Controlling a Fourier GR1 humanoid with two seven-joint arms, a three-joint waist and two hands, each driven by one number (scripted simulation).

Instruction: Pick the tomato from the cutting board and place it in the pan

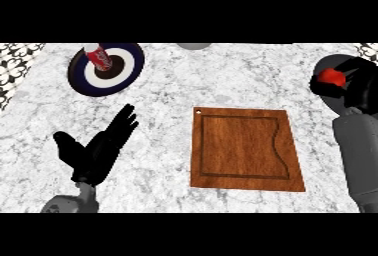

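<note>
The wooden cutting board (247, 149) lies right of centre with nothing on it. The red tomato (332, 76) is at the far right, held in my right hand (360, 86), whose black fingers curl round it and hide most of it. Hand and tomato are over a dark round pan (325, 64), of which only part of the rim shows behind the hand. I cannot tell whether the tomato touches the pan. My left hand (96, 150) rests open at the lower left, fingers straight and pointing up and to the right, holding nothing.
A blue and white plate (125, 70) stands at the back left with a red can (98, 57) on it. A grey round object (193, 46) peeks in at the top edge. Patterned tiles border the marble counter at both upper corners.
</note>
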